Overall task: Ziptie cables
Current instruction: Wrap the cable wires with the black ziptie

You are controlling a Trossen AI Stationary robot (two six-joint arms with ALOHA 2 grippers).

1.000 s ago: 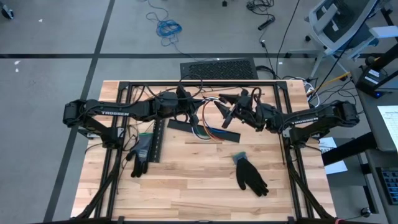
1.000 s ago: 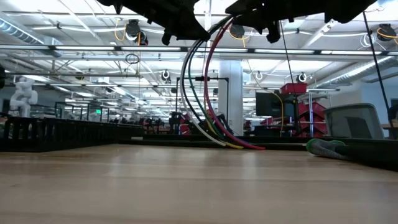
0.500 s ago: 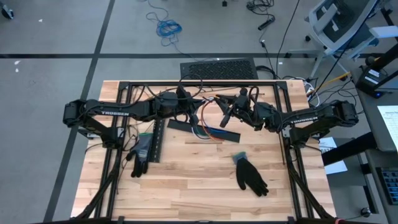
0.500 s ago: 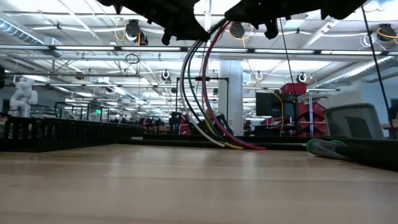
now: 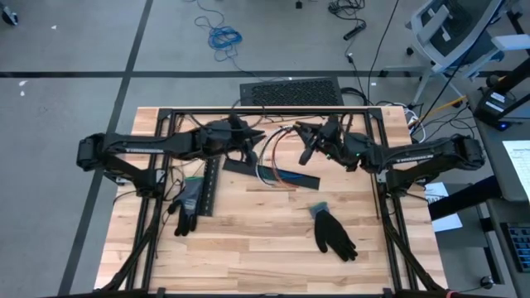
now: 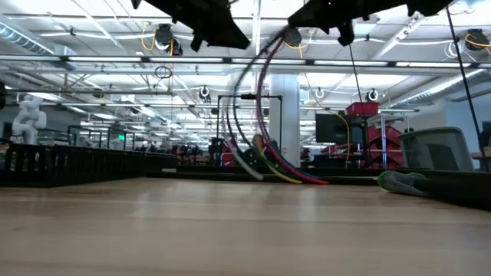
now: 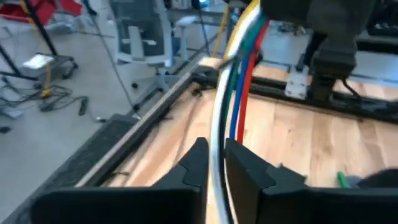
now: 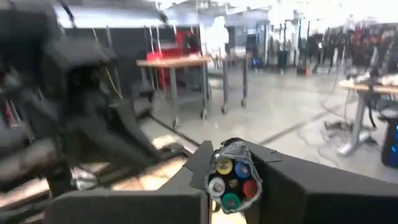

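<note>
Floor: grey concrete [image 5: 74, 37], dark seam lines.
Counter: pale wood planks [image 5: 265, 240].
Furniture: office chair [image 5: 451, 29], red cabinet [image 6: 374, 138].
Light: bright ceiling strips [image 6: 92, 69].

a light wooden table [image 5: 248, 232] with a black frame carries everything. a black slotted strip [image 5: 209, 187] and a dark glove [image 5: 187, 207] lie toward nine o'clock, a second dark glove [image 5: 334, 232] toward five o'clock. the cables [image 5: 277, 176] rest their lower ends near the centre, beside a flat black strip [image 5: 248, 168].

Two arms reach over the tabletop [image 5: 248, 240], each with one end effector. One bundle of cables [image 5: 273, 161], two gloves and two black strips.
</note>
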